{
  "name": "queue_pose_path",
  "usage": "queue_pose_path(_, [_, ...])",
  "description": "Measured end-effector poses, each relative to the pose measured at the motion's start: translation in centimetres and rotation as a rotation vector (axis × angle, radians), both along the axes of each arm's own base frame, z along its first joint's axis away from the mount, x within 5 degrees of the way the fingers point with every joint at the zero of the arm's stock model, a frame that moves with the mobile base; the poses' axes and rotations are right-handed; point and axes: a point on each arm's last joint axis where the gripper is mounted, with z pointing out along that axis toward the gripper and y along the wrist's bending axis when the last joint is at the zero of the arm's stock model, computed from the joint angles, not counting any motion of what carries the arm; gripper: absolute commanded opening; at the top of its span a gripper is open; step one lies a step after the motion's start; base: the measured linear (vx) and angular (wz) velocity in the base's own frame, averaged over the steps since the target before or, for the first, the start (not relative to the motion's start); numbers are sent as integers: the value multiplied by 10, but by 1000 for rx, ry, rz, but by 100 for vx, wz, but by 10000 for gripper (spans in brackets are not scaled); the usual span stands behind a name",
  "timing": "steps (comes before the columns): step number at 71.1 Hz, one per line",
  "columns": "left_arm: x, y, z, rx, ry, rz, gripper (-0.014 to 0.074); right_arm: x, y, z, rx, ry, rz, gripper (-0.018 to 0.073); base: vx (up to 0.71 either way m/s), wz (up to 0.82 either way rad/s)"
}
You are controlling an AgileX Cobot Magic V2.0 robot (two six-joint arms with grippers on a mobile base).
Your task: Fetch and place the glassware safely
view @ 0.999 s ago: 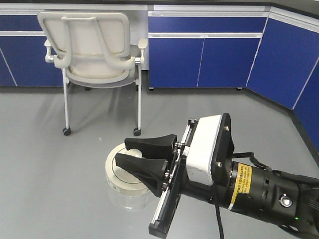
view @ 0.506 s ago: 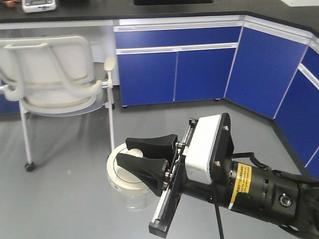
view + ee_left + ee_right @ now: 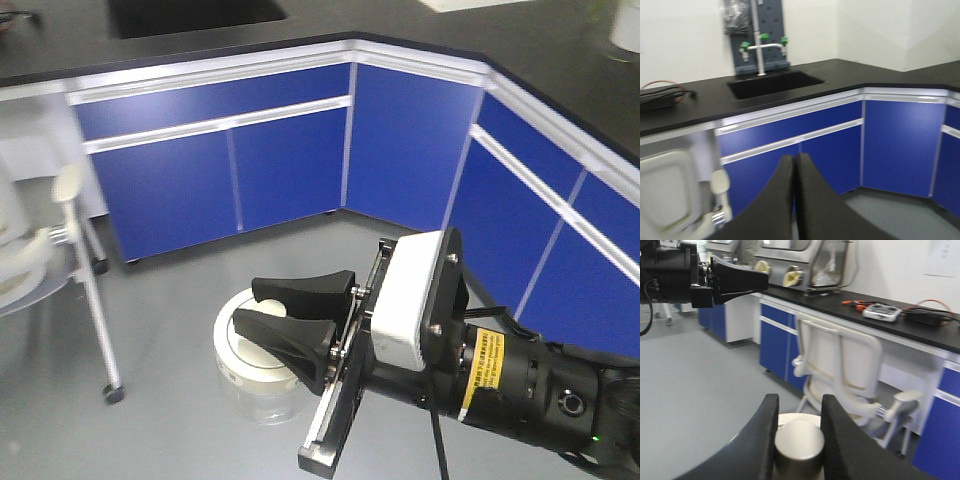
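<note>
We find the right claw (image 3: 247,303) closed on the glass jar (image 3: 262,400), one black finger on each side of the knob (image 3: 799,442) at the centre of its cream-white lid (image 3: 228,350). The jar hangs beneath the claw with its lid on and the grey floor (image 3: 170,300) below it. The left claw (image 3: 795,162) is closed, its fingers pressed together with nothing between them; the right wrist view shows it raised at upper left, well apart from the jar. Blue cabinets (image 3: 290,160) run along the walls under a black surface (image 3: 695,107), which has a sink (image 3: 772,82) and a white tap (image 3: 760,50). A white chair (image 3: 840,365) stands just beside the cabinets
</note>
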Motion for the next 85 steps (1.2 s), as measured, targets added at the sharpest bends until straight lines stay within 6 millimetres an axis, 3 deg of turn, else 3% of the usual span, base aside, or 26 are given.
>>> queue_pose_path(85, [0,0,0,0,0,0,-7,0,0,0,-3,1,-2,-4,11,-70])
